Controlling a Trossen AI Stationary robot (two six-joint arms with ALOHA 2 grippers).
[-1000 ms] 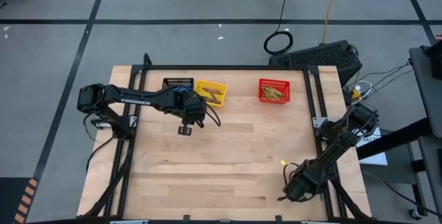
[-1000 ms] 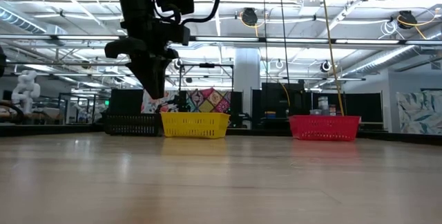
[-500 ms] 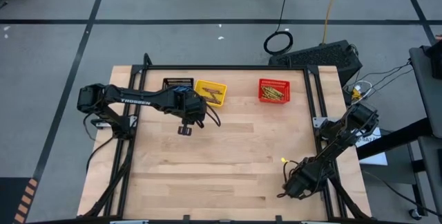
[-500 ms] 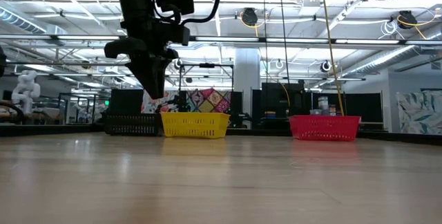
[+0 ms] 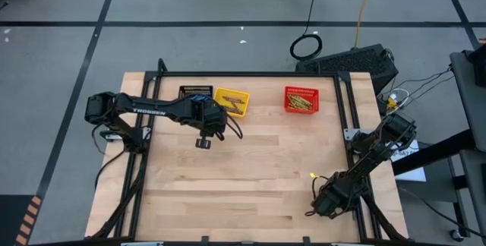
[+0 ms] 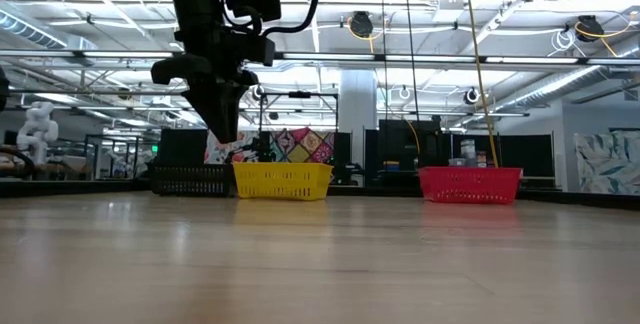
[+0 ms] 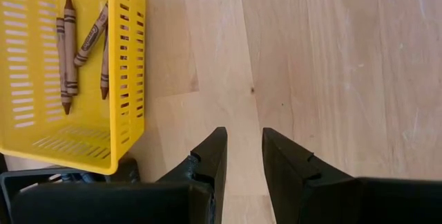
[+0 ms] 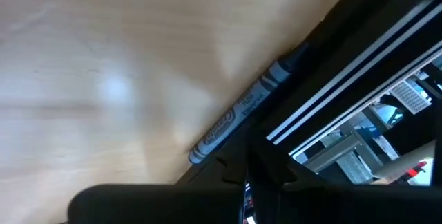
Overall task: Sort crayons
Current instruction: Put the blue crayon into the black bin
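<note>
- Mostly sorted: crayons (image 7: 68,51) lie in the yellow basket (image 7: 131,79).
- One blue-grey crayon (image 8: 242,110) remains by the closed right gripper (image 5: 319,209).
- Left gripper (image 7: 242,156) hangs part-open, empty.

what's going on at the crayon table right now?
Crayon sorting, nearly done by the look of it. The black basket, yellow basket and red basket sit along the far edge, with brown crayons in the yellow one. The left gripper hangs open and empty above bare wood beside the yellow basket. The right gripper, shut, is low at the table's near right edge, next to a lone blue-grey crayon lying against the frame.
</note>
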